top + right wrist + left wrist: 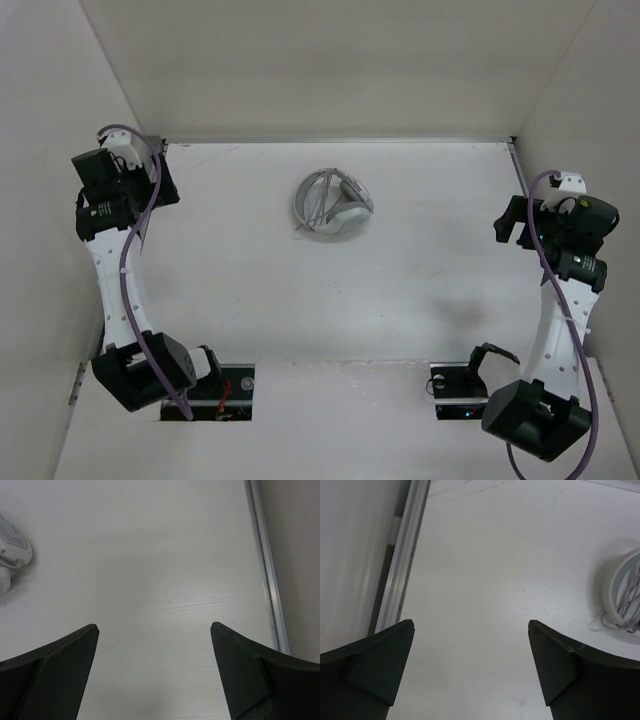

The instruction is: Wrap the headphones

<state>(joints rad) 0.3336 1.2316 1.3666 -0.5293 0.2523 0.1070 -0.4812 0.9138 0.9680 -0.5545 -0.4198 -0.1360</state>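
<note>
**Item: headphones** [333, 203]. Light grey-white, over-ear. They lie on the table [250, 290] toward its far edge, about midway between the two side walls, with the earcups drawn together under the curved headband. Thin grey cable strands cross inside the headband's arc. Nothing touches them.

**Left gripper** [163, 186]. Fingers spread wide, holding nothing and touching nothing. It stands at the far left corner, well apart from the headphones. In the left wrist view only bare tabletop shows between the dark fingertips [400, 645], and the headphones [622, 592] appear at the right edge, ahead and to one side.

**Right gripper** [510, 226]. Fingers spread wide, empty, in contact with nothing. It stands near the right wall, well apart from the headphones. In the right wrist view an earcup of the headphones [12, 547] shows at the left edge, clear of the fingertips [82, 650].

**Surroundings.** White table inside plain pale walls. A metal rail [405, 555] runs along the left edge beside the left gripper, and a like rail [265, 575] runs beside the right gripper. Purple cables [135, 235] run along both arms.
</note>
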